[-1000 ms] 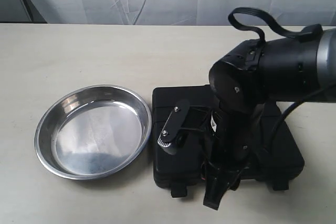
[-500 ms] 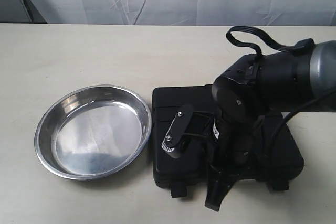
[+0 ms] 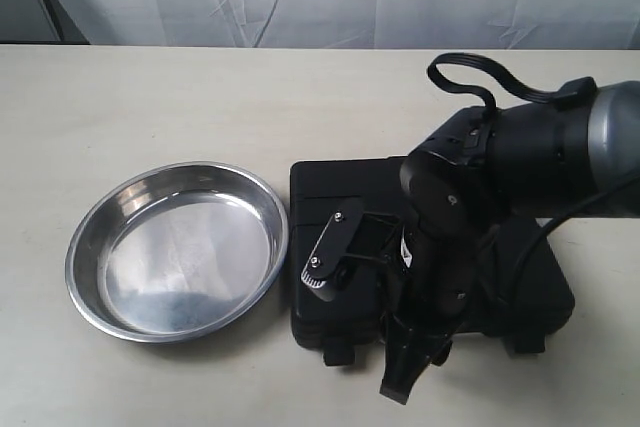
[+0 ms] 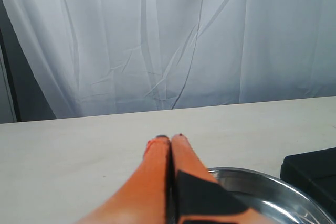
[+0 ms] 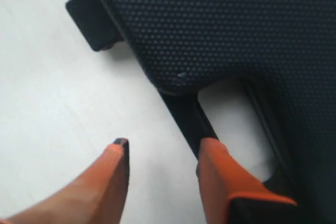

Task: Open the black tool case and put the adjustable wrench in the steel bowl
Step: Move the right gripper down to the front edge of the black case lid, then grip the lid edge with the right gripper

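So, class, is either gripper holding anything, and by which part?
Nothing. The right gripper is open by the black tool case; the left gripper is shut, empty.

Closed tool [image 4: 171, 139] near the steel bowl [image 4: 286, 193].

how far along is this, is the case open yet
Nothing is done yet: the black tool case is shut and the steel bowl is empty. In hand: the right claw is open at the case's handle edge; the left claw is shut by the bowl. Remaining: open the case, move the unseen adjustable wrench into the bowl.
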`<state>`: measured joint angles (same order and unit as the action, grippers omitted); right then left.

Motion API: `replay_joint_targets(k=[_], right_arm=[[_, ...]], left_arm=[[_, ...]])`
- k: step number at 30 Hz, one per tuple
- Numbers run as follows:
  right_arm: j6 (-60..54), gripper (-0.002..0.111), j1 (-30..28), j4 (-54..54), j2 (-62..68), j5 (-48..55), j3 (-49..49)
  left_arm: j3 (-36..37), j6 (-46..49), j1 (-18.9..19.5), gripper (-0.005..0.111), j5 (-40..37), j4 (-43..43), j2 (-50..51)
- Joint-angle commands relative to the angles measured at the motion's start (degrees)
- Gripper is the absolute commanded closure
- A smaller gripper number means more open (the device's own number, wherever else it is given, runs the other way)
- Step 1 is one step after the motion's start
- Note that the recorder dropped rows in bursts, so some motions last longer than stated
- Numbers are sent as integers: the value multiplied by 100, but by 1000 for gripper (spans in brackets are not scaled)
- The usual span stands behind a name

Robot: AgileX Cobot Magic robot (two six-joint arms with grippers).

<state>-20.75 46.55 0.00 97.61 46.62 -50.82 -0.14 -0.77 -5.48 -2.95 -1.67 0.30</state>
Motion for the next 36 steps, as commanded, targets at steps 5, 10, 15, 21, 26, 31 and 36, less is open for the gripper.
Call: replay_joint_targets(k=[5, 10, 15, 21, 26, 31, 36], right_arm=[[140, 68, -10, -241, -85, -290, 9], [151, 68, -10, -241, -373, -439, 9], [151, 68, -22, -270, -402, -524, 9], [151, 68, -22, -596, -81, -753, 19], [151, 68, -22, -561, 130, -795, 19], [151, 68, -22, -435, 258, -783, 19], [151, 73, -22, -397, 272, -783, 19]], left_arm=[[14, -15, -37, 107, 6, -48, -30], [14, -15, -37, 107, 6, -48, -30], [14, -15, -37, 107, 6, -48, -30], [14, -15, -37, 107, 6, -48, -30], [14, -15, -37, 107, 6, -48, -30], [14, -15, -37, 107, 6, -48, -30], [14, -15, -37, 107, 6, -48, -30]])
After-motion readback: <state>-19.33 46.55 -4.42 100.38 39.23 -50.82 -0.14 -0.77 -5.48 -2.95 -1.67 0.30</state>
